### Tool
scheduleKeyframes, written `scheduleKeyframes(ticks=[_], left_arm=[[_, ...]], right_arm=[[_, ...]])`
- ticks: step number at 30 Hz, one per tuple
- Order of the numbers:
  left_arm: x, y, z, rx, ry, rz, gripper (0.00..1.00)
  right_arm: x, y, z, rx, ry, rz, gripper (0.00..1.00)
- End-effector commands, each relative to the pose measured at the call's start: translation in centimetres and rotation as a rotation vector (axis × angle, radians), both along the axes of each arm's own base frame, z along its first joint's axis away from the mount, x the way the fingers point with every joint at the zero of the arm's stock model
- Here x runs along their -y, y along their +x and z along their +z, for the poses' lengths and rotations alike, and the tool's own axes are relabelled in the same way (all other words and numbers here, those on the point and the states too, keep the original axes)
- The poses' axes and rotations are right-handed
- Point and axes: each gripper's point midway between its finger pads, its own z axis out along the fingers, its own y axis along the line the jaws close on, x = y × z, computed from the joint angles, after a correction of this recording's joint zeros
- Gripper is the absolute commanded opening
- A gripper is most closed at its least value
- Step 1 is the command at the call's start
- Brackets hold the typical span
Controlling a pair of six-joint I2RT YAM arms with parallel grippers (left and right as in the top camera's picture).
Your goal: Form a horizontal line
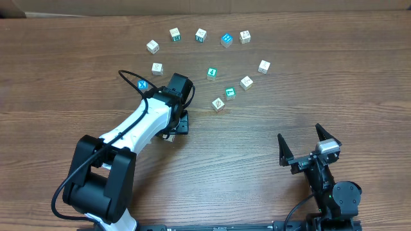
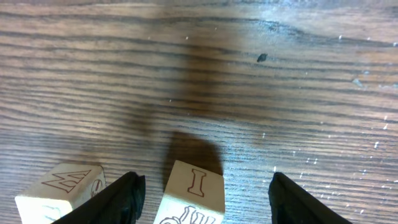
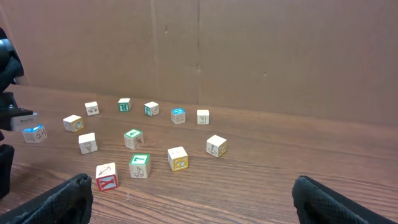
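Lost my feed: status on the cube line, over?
Left gripper open, straddling I cube, not clamped. Right gripper open, empty. W cube close outside one left finger.

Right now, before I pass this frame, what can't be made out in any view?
- Left wrist: the bottom edge cuts off the "I" cube, which sits between the fingers of the left gripper, and the "W" cube beside it.
- Overhead: the left arm hides nearly all of both those cubes.
- Right wrist: the drawings on the back-row cubes are too small to read.
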Motion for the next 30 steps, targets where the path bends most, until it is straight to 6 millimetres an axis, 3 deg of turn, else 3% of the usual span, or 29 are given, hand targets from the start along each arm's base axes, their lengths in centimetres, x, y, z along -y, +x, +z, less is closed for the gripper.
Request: scheduleKeyframes(ticks=[1, 13, 19, 30], left_arm=[[0.11, -0.15, -0.45, -0.007, 0.002, -0.013, 0.59], [0.32, 0.34, -0.40, 0.013, -0.006, -0.012, 0.58], [0.31, 0.32, -0.41, 0.012, -0.006, -0.012, 0.67], [0.31, 0.32, -0.45, 0.011, -0.005, -0.013, 0.70]], right_arm=[[0.21, 0.04, -0.10, 0.006, 0.003, -0.011, 1.00], [0.21, 0.04, -0.10, 0.006, 0.003, -0.011, 1.00], [0.21, 0.04, -0.10, 0.006, 0.003, -0.011, 1.00], [0.21, 0.04, -0.10, 0.006, 0.003, -0.011, 1.00]])
